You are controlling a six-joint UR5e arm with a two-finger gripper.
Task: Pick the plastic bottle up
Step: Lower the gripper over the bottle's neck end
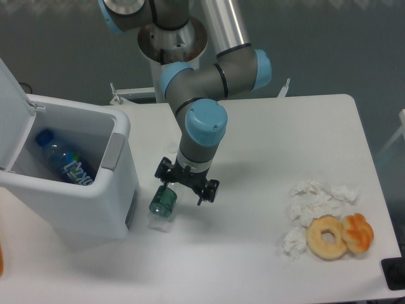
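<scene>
I am seeing the small bottle (163, 204) lying right of the bin (95, 196), tissues (313, 199) and pastries (338, 235) sitting far right.

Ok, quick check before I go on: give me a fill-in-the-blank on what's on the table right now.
1. The small plastic bottle by the gripper has a dark ____ label band.
2. The larger bottle with the blue cap lies inside the white ____.
3. The crumpled tissues lie beside a ring-shaped ____ near the table's edge.

Missing words: green; bin; doughnut
</scene>
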